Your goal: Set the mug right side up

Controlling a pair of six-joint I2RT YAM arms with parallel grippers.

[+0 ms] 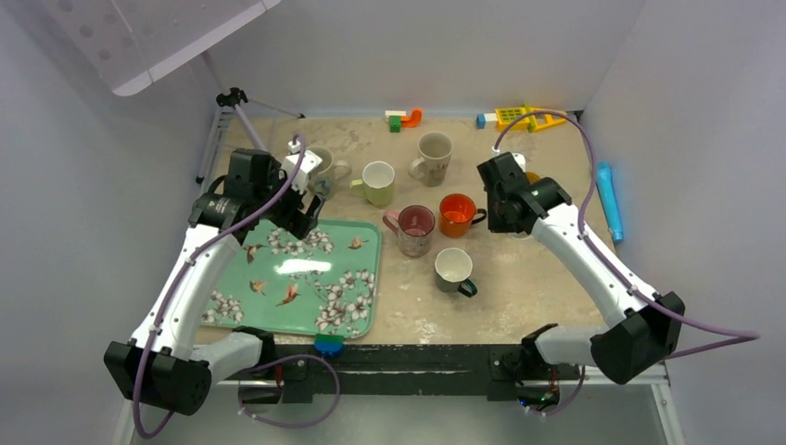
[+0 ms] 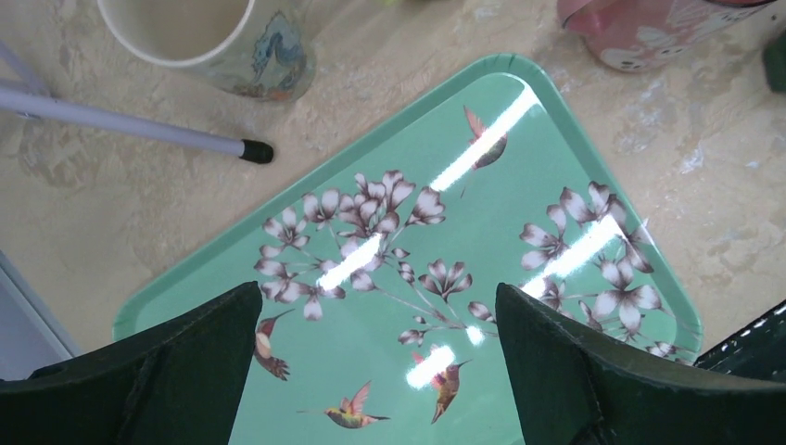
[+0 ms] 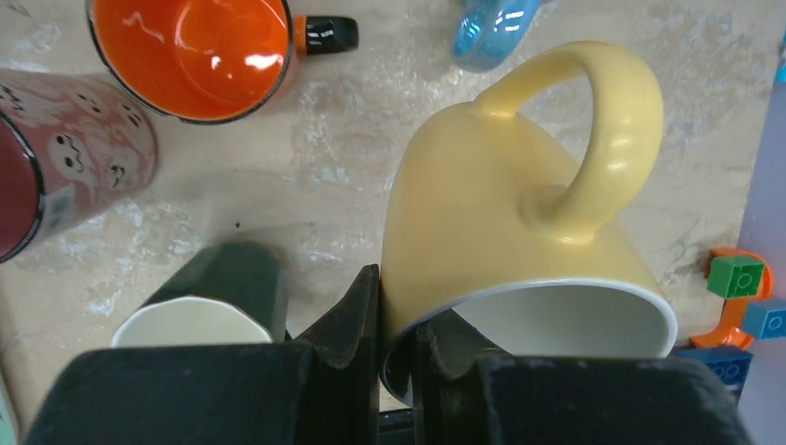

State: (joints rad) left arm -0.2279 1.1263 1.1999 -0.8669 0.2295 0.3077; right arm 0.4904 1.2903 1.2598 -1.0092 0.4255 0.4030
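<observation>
While right jaws pinch yellow mug (image 3: 500,204) rim, left jaws gape; tray (image 2: 565,148) below

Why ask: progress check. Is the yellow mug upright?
Not upright: the yellow mug is tilted, its rim pinched in the right claw.

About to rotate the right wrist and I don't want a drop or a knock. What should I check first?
1. Right tool shut on the yellow mug, pinching its rim: ok.
2. Mug upright: not ok; it is tipped, mouth towards the wrist camera.
3. Left tool open over the tray, holding nothing: ok.
4. Room to swing: cannot tell; the dark mug is close beside the right tool, and blocks are near the rim.
5. Mug lifted off the table: cannot tell.
</observation>
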